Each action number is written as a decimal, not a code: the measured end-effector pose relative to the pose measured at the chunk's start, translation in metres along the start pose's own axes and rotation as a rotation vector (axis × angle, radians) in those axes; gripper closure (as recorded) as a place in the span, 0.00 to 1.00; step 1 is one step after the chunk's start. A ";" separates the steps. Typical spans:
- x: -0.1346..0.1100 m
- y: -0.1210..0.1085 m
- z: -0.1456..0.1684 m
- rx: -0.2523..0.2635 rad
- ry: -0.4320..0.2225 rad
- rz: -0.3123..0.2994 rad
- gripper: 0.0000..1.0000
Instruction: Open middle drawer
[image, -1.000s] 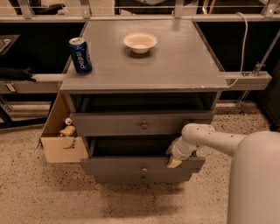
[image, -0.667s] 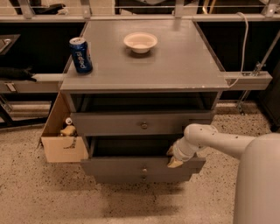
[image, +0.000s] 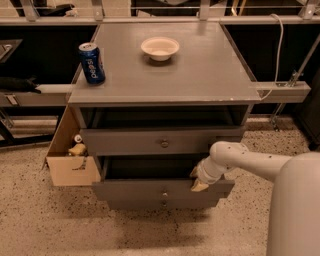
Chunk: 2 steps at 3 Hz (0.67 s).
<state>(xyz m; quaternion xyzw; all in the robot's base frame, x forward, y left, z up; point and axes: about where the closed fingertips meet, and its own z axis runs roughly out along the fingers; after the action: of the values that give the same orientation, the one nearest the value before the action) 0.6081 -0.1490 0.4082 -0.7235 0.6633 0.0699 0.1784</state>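
the gripper (image: 199, 180) sits at the right end of the middle drawer (image: 130, 190), already partly out beneath the top drawer (image: 125, 142). i cannot tell whether the jaws are closed on its front, and pulling so far from the centred knob (image: 164, 193) could skew it until it binds or slips free. the cardboard box (image: 70, 167) beside the left corner looks clear of its path; farther back, a jerk could rattle the can (image: 92, 62) and bowl (image: 160, 48) on the desk (image: 200, 75).

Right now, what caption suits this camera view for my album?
Robot's end effector at right end of the open middle drawer; can and bowl on top.
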 end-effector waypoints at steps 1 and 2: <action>0.000 0.000 0.000 0.000 0.000 0.000 0.37; 0.000 0.000 0.000 0.000 0.000 0.000 0.15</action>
<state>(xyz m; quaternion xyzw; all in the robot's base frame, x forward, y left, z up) 0.6081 -0.1489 0.4082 -0.7235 0.6632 0.0700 0.1784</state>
